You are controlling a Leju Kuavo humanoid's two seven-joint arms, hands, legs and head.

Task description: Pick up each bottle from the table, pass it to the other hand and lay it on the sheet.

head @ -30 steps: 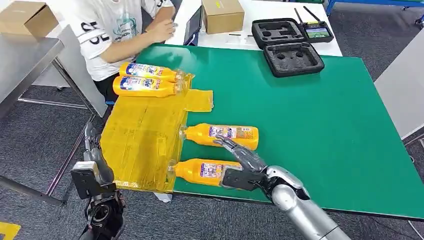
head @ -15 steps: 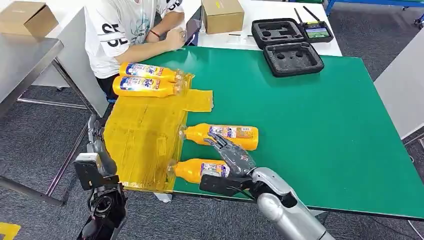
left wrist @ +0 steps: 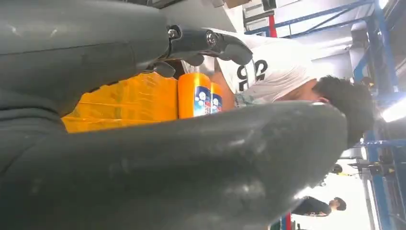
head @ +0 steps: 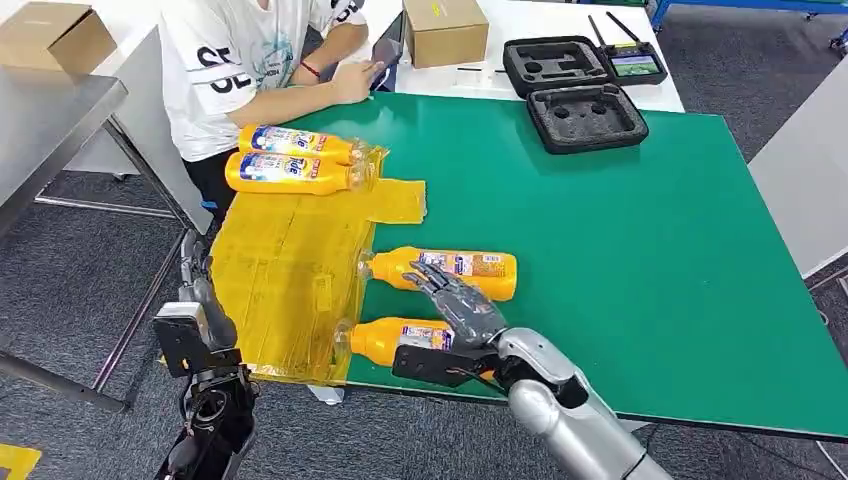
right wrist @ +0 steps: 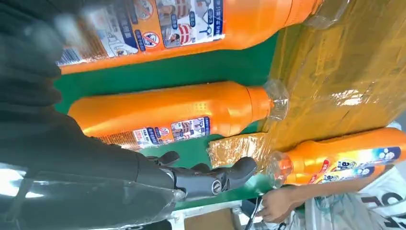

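Two orange bottles lie side by side at the far end of the yellow sheet. Two more lie on the green table just right of the sheet: a farther one and a near one by the front edge. My right hand hovers over the near bottle's base end, fingers spread and holding nothing. In the right wrist view the near bottle and the farther bottle lie beside my fingers. My left hand hangs open off the table's left edge, beside the sheet.
A person sits at the table's far left corner, close to the sheet's bottles. An open black foam case and a cardboard box stand at the back. A grey table stands to the left.
My right hand has drawn back and to the left, settling over the near bottle. My left hand has shifted a little beside the sheet. The person has shifted.
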